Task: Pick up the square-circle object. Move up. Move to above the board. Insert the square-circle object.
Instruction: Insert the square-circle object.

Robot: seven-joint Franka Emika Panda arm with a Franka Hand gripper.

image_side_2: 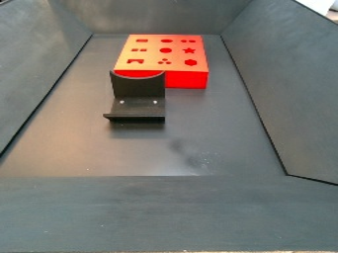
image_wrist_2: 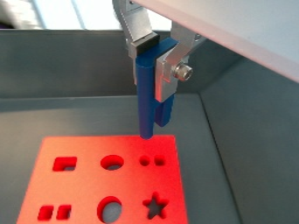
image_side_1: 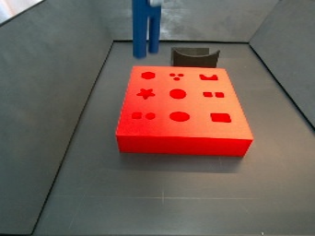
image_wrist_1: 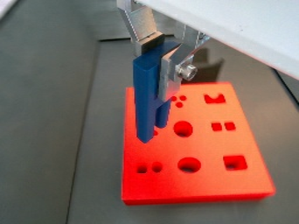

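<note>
Holding one square-circle object (image_wrist_1: 149, 94) in one gripper (image_wrist_1: 163, 54), silver fingers (image_wrist_2: 177, 61) pinching the blue peg near its upper part, with the peg hanging upright below them in both wrist views (image_wrist_2: 152, 87). Hanging in the air above one board (image_wrist_1: 193, 149), the peg's lower tip lying over the red top near an edge in a wrist view (image_wrist_2: 105, 179), not touching it as far as can be told. Showing in a side view as two blue prongs (image_side_1: 145, 26) pointing down at the picture's upper edge, behind the board (image_side_1: 182, 115) and beside the fixture (image_side_1: 193, 56), gripper itself cut off there. Lying flat on the dark grey floor (image_side_2: 185, 138), one red block with darker cut-outs across its top: counting in that side view three rows of holes, among them circles, a star, squares, an oval and small dots, around a dozen openings, none filled. Standing just in front of the board (image_side_2: 164, 57) in a side view, one fixture (image_side_2: 136, 94), close to it but whether touching cannot be told. Neither gripper nor peg showing in that view.
</note>
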